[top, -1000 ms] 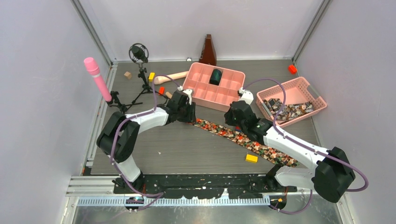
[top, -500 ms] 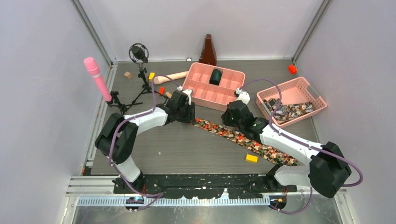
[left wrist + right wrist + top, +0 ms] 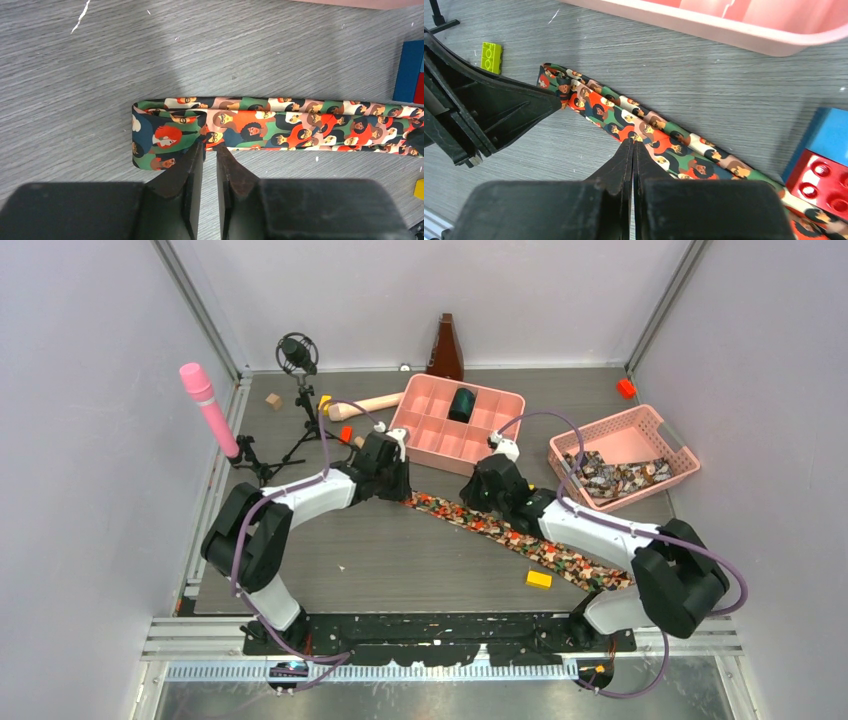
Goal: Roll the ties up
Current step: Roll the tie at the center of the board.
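Nearly together, with only a thin slit between them, the jaws of the left gripper (image 3: 209, 150) sit at the near edge of the tie (image 3: 300, 125), just beside its folded-over end; whether they pinch fabric I cannot tell. Those of the right gripper (image 3: 632, 142) are pressed together, tips hovering over the strip further along, not pinning it. The tie lies diagonally across the table (image 3: 380, 560).

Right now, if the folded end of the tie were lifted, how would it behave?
Probably floppy: the tie lies flat as thin fabric, so it should drape. Likely light; the fold at its end may fall open. Pushed across the table, it would probably bunch.
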### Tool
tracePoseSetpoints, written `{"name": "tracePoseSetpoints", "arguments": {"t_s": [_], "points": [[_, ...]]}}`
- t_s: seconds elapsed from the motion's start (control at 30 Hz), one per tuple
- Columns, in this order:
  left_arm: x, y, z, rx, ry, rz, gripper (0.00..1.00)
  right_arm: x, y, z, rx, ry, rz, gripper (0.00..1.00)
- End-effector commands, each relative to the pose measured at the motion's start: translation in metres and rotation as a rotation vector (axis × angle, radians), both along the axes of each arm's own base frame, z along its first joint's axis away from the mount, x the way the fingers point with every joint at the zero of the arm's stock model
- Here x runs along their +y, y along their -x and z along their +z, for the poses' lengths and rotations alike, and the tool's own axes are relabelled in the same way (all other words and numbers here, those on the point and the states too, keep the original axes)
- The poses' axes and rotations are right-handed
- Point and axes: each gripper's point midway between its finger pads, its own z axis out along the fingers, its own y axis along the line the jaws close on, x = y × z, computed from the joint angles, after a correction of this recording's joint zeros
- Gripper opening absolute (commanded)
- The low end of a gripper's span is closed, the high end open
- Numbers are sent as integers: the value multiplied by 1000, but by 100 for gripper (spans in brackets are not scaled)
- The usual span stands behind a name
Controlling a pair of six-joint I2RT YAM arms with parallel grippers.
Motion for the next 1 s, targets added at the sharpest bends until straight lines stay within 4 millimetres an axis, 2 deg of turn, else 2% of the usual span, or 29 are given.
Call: {"name": "tracePoseSetpoints", "arguments": {"t_s": [0.0,0.17,0.6,0.63,0.67,0.97], "points": [[-3,-7,19,-35,55,10,14,30,-18,26,-52,-126,30,3],[0,-8,18,-34,60,19,0,45,-23,16,-22,-147,60,3],[4,-9,13,-20,77,29,0,88,-39,8,13,-205,173,2],[4,-9,13,-21,78,31,0,93,-42,13,5,-215,184,2],[4,-9,13,-21,79,32,0,96,-41,6,22,-213,199,2],[6,-8,5,-7,74,32,0,122,-47,-3,55,-225,296,1]]}}
